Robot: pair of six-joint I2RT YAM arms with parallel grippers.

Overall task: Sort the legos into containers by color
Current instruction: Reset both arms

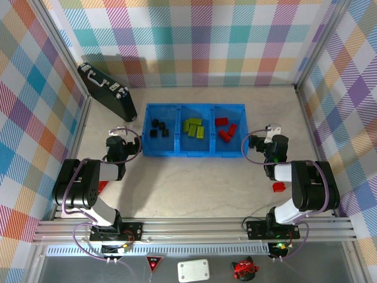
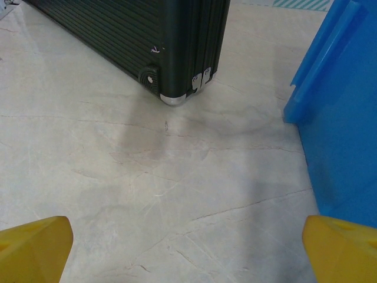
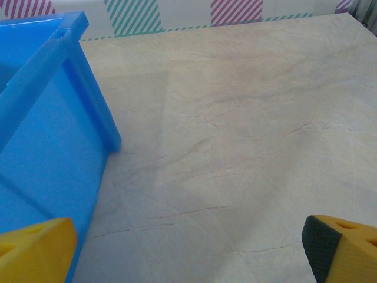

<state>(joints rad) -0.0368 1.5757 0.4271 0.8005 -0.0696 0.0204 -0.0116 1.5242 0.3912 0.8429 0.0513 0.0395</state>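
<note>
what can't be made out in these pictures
1. Top view: a red piece is half hidden under the left arm, so its shape is unclear.
2. Top view: the black legos are too small to count surely.
3. Left wrist view: the briefcase is cut off by the top edge.
4. Both wrist views: the outer wall of the blue bin hides its contents.

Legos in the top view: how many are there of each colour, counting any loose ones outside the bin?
Black legos: 4
Green legos: 4
Red legos: 5, with two of them loose on the table
Total: 13, approximate because the pieces are small and bunched together
</note>
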